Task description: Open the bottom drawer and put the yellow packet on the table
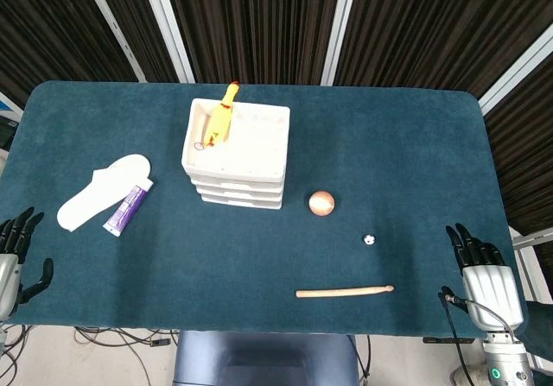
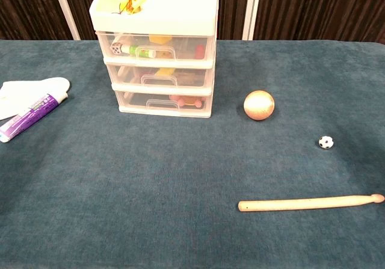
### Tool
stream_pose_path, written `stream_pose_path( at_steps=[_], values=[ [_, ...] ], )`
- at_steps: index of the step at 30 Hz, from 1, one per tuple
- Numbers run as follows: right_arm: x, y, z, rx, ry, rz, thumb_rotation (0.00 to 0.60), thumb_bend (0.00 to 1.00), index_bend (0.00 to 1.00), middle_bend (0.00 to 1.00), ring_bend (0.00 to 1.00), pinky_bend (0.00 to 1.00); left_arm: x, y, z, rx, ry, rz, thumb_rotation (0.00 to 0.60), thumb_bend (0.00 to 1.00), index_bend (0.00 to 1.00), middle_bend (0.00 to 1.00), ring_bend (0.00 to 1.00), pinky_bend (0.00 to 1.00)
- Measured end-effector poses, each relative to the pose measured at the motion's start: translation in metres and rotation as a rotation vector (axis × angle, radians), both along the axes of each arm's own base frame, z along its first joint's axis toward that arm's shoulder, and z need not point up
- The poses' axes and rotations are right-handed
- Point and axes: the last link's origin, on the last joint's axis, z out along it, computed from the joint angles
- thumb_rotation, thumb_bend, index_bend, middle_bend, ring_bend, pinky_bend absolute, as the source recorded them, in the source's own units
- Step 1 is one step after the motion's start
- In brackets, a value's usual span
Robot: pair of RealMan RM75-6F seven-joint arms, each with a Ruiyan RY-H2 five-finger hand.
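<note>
Bottom drawer (image 2: 163, 103) is closed, so the yellow packet isn't identifiable inside. Your left hand (image 1: 17, 252) and right hand (image 1: 484, 274) rest spread and empty at the table (image 1: 389, 144) edge, ready.

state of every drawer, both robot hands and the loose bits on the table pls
white plastic three-drawer unit: all drawers closed
bottom clear drawer: closed, contents inside
yellow rubber chicken: lying on the unit's top
left robot hand: empty, fingers apart
right robot hand: empty, fingers apart
purple tube: lying flat, capped
wooden drumstick: lying flat
tan ball: at rest
</note>
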Motion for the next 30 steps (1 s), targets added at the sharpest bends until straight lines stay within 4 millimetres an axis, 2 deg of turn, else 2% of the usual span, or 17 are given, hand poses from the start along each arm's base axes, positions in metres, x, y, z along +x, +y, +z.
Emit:
stream_pose_path(
  at_steps=[26,30],
  values=[
    [0.0009,0.0014,0.0047,-0.006,-0.033,0.011,0.600,0.09,0.02,0.11,0.23,0.25,0.0004,-0.0007,-0.0003,0.000,-0.002,-0.001,0.600,0.51,0.03,0.00,0.00,0.00],
    [-0.0015,-0.0005,0.0017,0.025,-0.074,-0.003,0.600,0.09,0.02,0.07,0.20,0.25,0.0005,-0.0008,-0.0006,-0.001,-0.002,0.000,0.600,0.51,0.03,0.00,0.00,0.00]
  ],
)
